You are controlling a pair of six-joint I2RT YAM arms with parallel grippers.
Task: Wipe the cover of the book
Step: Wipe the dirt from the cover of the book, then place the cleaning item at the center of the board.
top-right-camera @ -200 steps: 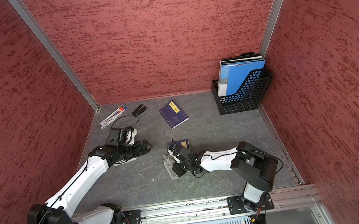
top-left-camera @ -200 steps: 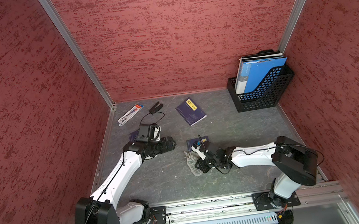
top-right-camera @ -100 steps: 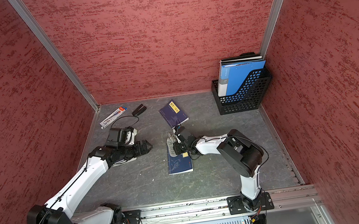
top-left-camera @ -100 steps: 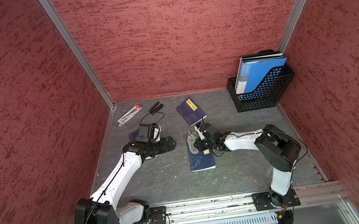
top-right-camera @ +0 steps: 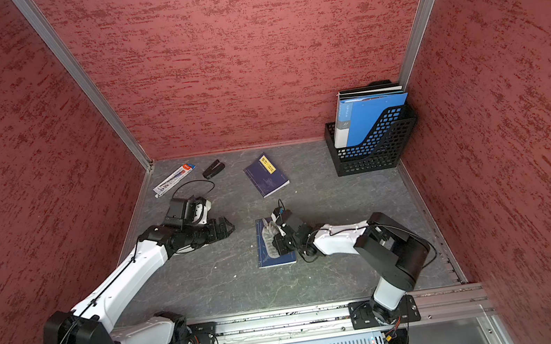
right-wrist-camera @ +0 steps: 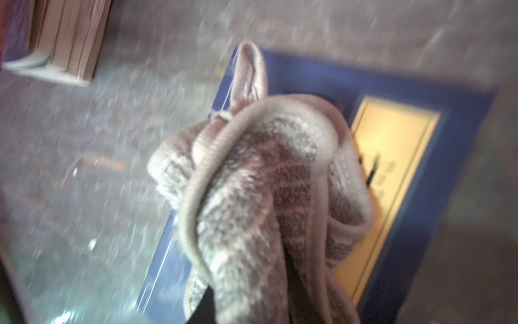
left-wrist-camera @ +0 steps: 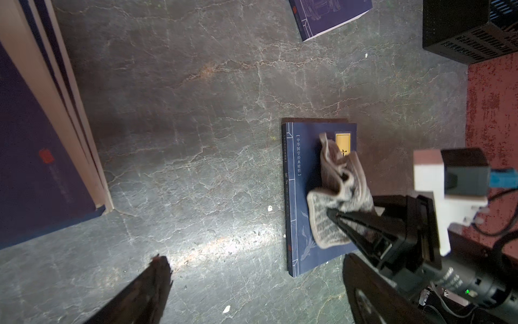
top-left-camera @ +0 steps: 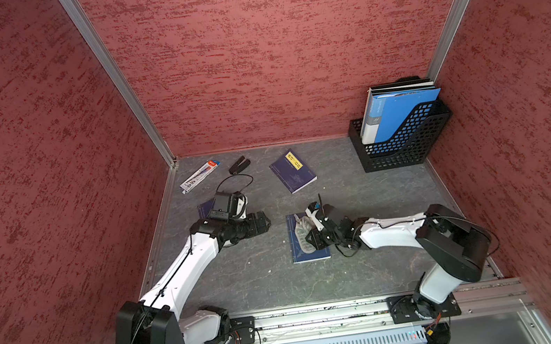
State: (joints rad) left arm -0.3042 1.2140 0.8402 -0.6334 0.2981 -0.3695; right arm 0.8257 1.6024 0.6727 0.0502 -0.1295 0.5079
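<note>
Grey-beige knitted cloth [top-left-camera: 303, 235] [left-wrist-camera: 339, 190] is pinched between the narrowed jaws of the right gripper [top-left-camera: 312, 239] [top-right-camera: 278, 243] and is pressed, bunched, onto the dark blue paperback book with a yellow title label [top-left-camera: 311, 255] [top-right-camera: 275, 260]. The book is laid flat, cover up, just below the middle of both top views on the grey marbled tabletop [top-left-camera: 245, 279]. In the left wrist view the cloth is seen bunched over the label side of the cover [left-wrist-camera: 300, 196], while the spine edge is left bare. The right wrist view is blurred, but folds of the cloth [right-wrist-camera: 266, 196] over the blue cover [right-wrist-camera: 308, 75] can be made out. The left gripper [top-left-camera: 264, 222] [top-right-camera: 229, 227] is held left of centre, apart from the book, with its fingers [left-wrist-camera: 151, 283] spread wide and nothing between them. A second dark blue book [top-left-camera: 292, 170] is seen above centre, a black mesh file holder with blue folders [top-left-camera: 406, 147] at the upper right, and a pen packet [top-left-camera: 199, 176] beside a small black clip [top-left-camera: 239, 165] at the upper left.
</note>
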